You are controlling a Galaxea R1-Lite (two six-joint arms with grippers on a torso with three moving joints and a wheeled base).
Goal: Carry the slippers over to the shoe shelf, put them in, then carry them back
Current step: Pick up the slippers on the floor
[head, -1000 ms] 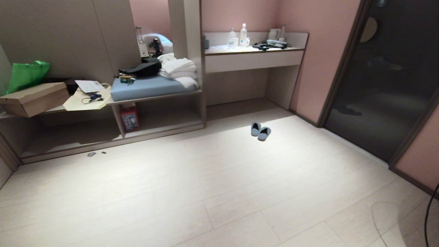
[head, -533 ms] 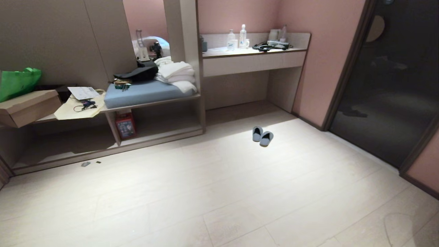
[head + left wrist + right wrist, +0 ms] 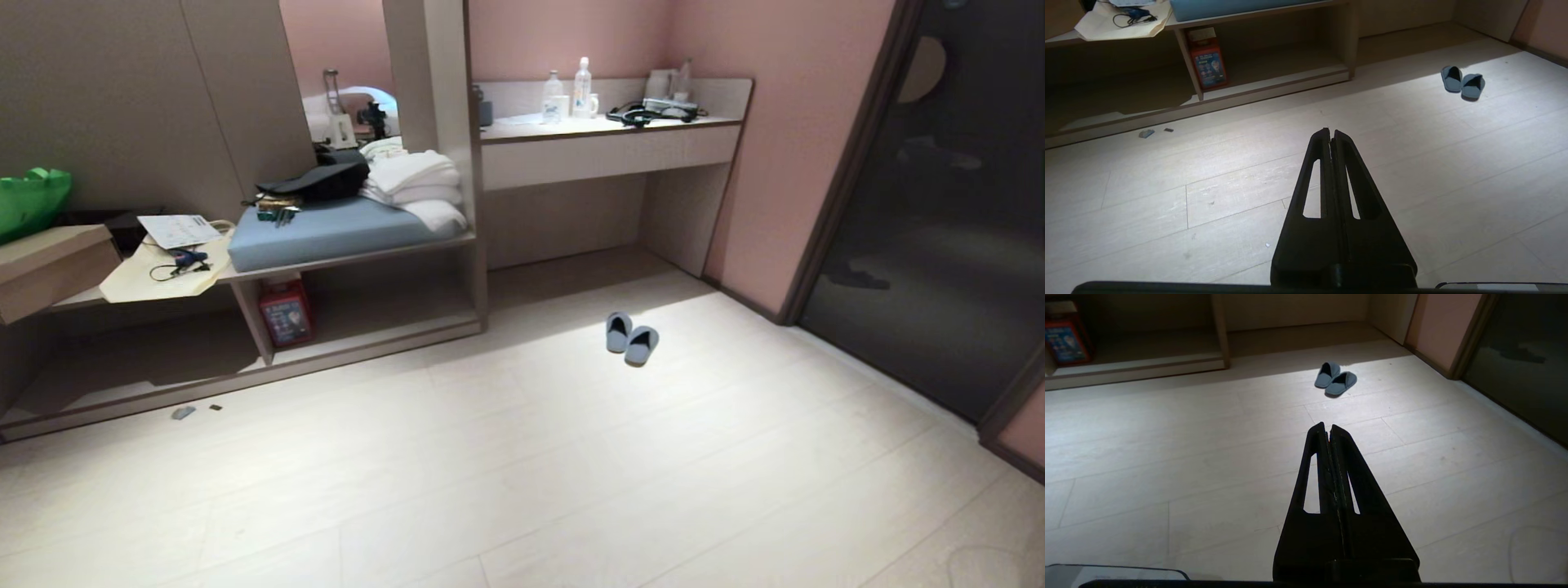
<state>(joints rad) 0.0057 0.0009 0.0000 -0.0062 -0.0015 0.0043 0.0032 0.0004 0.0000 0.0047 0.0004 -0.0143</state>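
Note:
The slippers (image 3: 630,338), a grey-blue pair, lie side by side on the pale floor in front of the desk recess. They show too in the left wrist view (image 3: 1462,81) and the right wrist view (image 3: 1336,379). The shoe shelf (image 3: 384,306) is the low open cubby under the blue cushion, left of the slippers, with an upright divider (image 3: 250,314). My left gripper (image 3: 1330,131) and right gripper (image 3: 1328,426) both hang shut over bare floor, well short of the slippers, holding nothing. Neither arm shows in the head view.
A red box (image 3: 285,312) stands in the cubby by the divider. A blue cushion (image 3: 335,229) with folded white towels, papers and a cardboard box (image 3: 45,265) lie on top. A white-fronted desk (image 3: 608,151) stands behind, a dark glass door (image 3: 931,204) to the right.
The whole head view has shifted: shelf and slippers sit lower and the shelf further left in the picture, so the camera has moved closer. The slippers have not moved on the floor.

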